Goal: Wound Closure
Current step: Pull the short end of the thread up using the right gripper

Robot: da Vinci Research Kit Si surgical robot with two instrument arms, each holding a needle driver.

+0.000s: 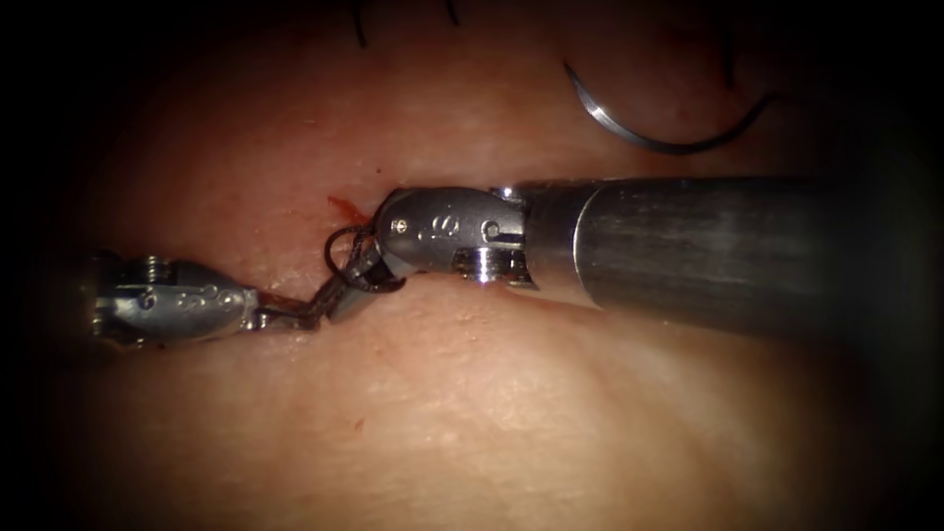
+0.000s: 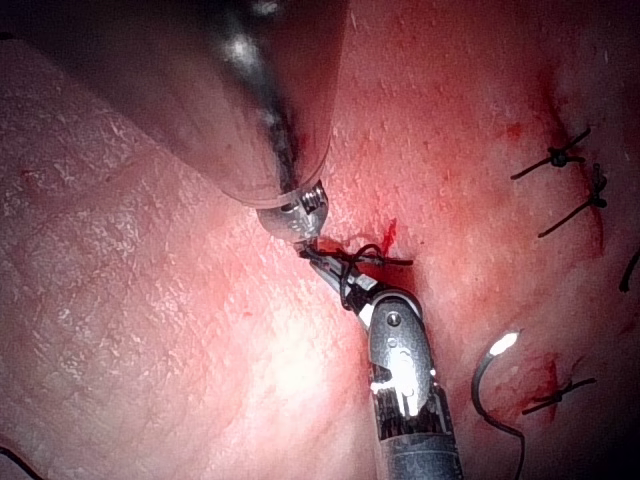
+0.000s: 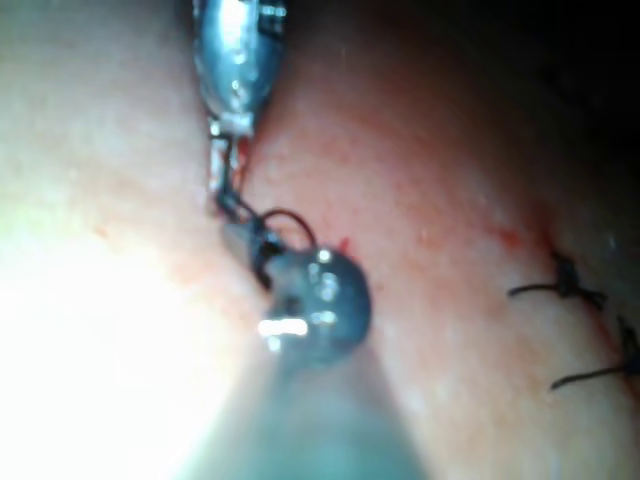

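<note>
Thread [image 1: 346, 258] loops round right tool, left tool [image 1: 295, 317] & right tool [image 1: 356, 285] pinched shut on it; needle [image 1: 649, 133] lies free far right; best pull evenly.

Blk thread [image 1: 344, 258], silver needle [image 1: 639, 133], maybe.

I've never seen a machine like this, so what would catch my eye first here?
Two metal tools meet tip to tip at mid-picture: the left tool and the right tool, dark thread looped around the right tool's jaws beside a red fluid spot. Above the right tool, the curved needle lies free on the tissue.
</note>
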